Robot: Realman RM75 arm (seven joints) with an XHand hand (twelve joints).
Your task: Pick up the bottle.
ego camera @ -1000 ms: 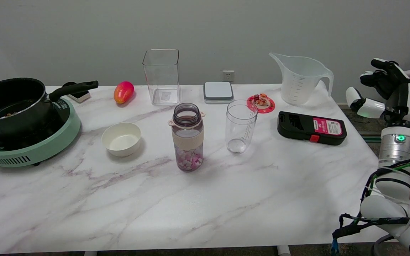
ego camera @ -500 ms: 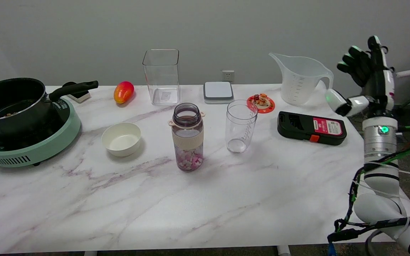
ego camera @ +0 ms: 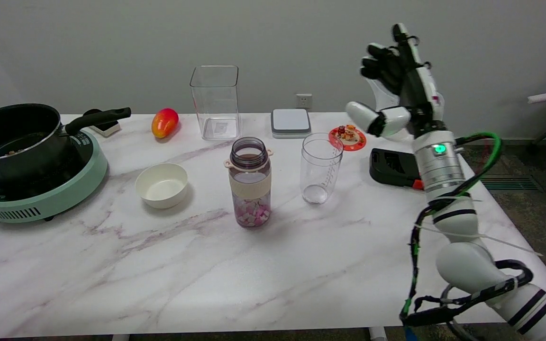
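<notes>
Bottle (ego camera: 250, 182) upright at table (ego camera: 206, 265) centre. Right hand (ego camera: 396, 94) raised at its 2 o'clock, fingers spread, holding nothing, well apart.

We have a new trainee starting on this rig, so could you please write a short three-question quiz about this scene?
1. True or false: the right hand is already gripping the bottle.
2. Which thing stands immediately to the picture's right of the bottle? A) the white bowl B) the clear cup C) the mango
3. Fill in the blank: the bottom of the bottle holds pink and white ____.

Key
1. False: the hand is raised in the air with its fingers apart, well to the picture's right of the bottle, holding nothing.
2. B
3. Small pieces; what they are cannot be told.
</notes>
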